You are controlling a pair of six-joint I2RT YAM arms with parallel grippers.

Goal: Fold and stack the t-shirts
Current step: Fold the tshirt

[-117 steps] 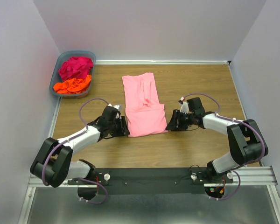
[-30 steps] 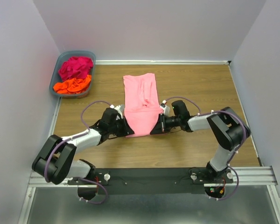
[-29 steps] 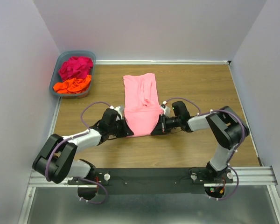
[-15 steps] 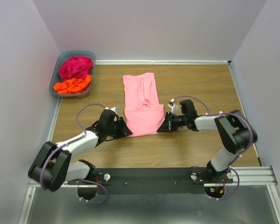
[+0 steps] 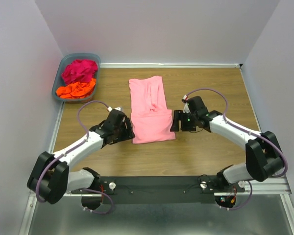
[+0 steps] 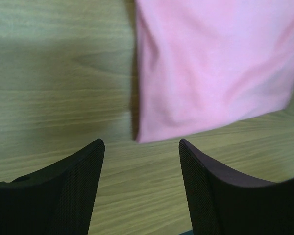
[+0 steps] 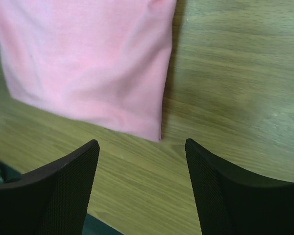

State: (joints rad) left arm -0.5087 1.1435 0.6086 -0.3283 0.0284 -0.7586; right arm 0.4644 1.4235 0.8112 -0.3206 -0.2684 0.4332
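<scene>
Now the light pink t-shirt [image 5: 149, 110] lies flat on the wooden table [image 5: 210, 93], folded into a long strip with its near part doubled over. The left gripper [image 5: 128, 132] sits just beside the shirt's near left corner, its fingers spread apart with only bare wood between them. The right gripper [image 5: 175, 121] sits just beside the shirt's near right edge, likewise spread and empty. Well off to the shirt's far left, a grey-blue plastic basket [image 5: 59, 83] holds the crumpled magenta t-shirt [image 5: 79, 70] and orange t-shirt [image 5: 76, 89].
</scene>
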